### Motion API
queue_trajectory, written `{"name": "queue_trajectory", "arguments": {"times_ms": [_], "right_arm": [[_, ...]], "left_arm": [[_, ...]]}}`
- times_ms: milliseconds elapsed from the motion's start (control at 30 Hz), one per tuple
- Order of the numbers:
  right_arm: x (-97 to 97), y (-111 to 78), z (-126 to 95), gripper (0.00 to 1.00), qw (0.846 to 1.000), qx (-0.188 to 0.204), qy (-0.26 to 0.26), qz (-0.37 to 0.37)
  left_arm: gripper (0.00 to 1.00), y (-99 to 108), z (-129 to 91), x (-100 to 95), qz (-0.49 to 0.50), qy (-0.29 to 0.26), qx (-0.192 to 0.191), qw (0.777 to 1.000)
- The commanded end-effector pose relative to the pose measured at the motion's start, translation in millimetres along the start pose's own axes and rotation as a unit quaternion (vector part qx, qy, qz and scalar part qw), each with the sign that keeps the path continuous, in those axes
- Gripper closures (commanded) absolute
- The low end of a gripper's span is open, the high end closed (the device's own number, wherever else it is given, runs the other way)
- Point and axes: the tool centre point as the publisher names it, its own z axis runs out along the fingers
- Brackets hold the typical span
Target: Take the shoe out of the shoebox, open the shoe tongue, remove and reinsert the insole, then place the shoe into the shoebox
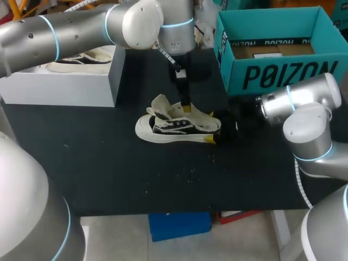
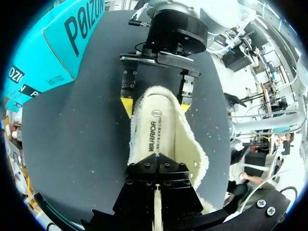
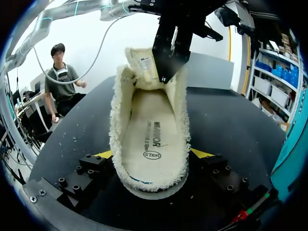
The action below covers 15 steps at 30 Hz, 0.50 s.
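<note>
Shoe (image 1: 178, 126) sits upright on its sole mid-table (image 1: 109, 163), out of the teal shoebox (image 1: 272, 76), which stands open a bit beyond the heel. My right end effector (image 3: 153, 154) is spread fairly wide and clamped on the heel from both sides, so that end is pinned. My left end effector (image 2: 156, 166) is narrow and, as far as I can tell, pinched on the tongue (image 3: 139, 61), holding it up and forward. Handling-wise I'd guess it's a light canvas sneaker: soft floppy upper, fuzzy lining, stiffer rubber sole, so the heel is the sane place to hold. The insole (image 3: 153, 125) lies flat inside and looks thin and bendy. I'd take it by the heel-end edge and peel, since the lining will probably drag on it. Count: one shoe on the table, one insole, one tongue, one shoebox, plus one white box (image 1: 60, 87) off to the left with a second shoe (image 1: 81, 58) on top.
</note>
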Motion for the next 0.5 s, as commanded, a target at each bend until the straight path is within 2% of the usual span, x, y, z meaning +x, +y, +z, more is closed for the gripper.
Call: {"name": "queue_trajectory", "arguments": {"times_ms": [33,500], "right_arm": [[-0.8,-0.4,1,1.0,1.0,0.001,0.0,0.001],[-0.8,-0.4,1,1.0,1.0,0.001,0.0,0.001]], "left_arm": [[1.0,-4,8,-0.1,0.0,0.005,0.001,1.0],[1.0,-5,40,15.8,-0.002,0.02,0.0,1.0]]}}
